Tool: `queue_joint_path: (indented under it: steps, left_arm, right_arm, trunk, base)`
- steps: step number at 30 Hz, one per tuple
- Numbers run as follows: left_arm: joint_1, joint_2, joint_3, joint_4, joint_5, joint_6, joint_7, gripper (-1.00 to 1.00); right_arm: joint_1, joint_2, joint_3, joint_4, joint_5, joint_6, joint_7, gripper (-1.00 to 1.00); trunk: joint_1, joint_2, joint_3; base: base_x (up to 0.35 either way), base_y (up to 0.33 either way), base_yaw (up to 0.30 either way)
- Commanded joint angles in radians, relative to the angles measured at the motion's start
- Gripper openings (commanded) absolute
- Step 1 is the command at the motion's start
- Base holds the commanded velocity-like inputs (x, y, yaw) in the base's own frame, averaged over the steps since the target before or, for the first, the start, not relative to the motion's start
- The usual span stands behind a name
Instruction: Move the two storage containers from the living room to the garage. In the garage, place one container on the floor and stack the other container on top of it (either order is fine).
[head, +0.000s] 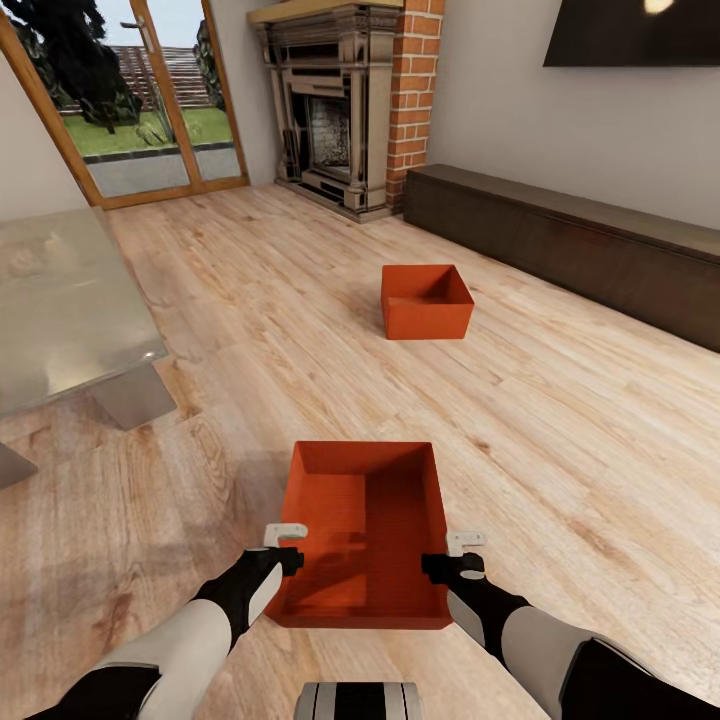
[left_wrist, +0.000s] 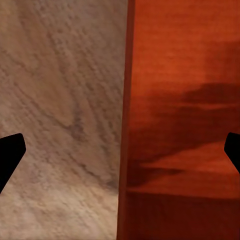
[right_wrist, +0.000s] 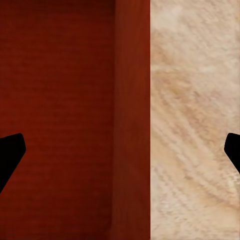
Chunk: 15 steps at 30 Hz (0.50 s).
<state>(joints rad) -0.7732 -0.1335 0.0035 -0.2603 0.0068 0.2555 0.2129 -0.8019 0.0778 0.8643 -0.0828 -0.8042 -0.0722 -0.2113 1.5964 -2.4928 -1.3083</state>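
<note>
Near storage container (head: 365, 535) on wood plank floor (head: 560, 420) just before robot; left hand (head: 290, 550) over its left wall, right hand (head: 452, 556) over right wall, each spread wide astride wall, fingers (left_wrist: 10, 152) apart, nothing clasped. Far storage container (head: 426, 301) well apart, near dark low cabinet (head: 570, 240), fireplace (head: 335, 110) beyond; glass counter (head: 60, 300) at left

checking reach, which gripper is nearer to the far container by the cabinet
Right, slightly. The right gripper straddles the near container's right wall, on the side toward the far container. The left gripper straddles the left wall, farther off. Both are open.
</note>
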Motion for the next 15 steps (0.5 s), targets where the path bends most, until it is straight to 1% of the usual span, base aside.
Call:
queue_joint_path:
  steps: [1,12,13,15]
  left_arm:
    - [0.000,-0.001,0.000,-0.002,0.001,0.006,0.003,1.00]
    - [0.000,-0.002,0.000,-0.002,-0.001,0.005,0.003,1.00]
    - [0.000,-0.002,0.000,-0.002,-0.001,0.005,0.004,-1.00]
    - [0.000,-0.002,0.000,-0.001,0.000,0.005,0.005,-1.00]
  right_arm:
    - [0.000,0.000,0.009,0.000,-0.010,-0.003,-0.003,1.00]
    - [0.000,-0.001,0.010,0.000,-0.011,-0.002,-0.003,1.00]
    - [0.000,-0.001,0.010,0.000,-0.011,-0.002,-0.003,-1.00]
    - [0.000,-0.001,0.010,0.000,-0.012,-0.002,-0.003,-1.00]
  trunk:
    - [0.000,0.000,-0.001]
    - [0.000,0.000,-0.001]
    - [0.000,0.000,-0.001]
    - [0.000,0.000,-0.001]
  base:
    - [0.000,0.000,0.000]
    - [0.000,0.000,0.000]
    - [0.000,0.000,0.000]
    - [0.000,0.000,0.000]
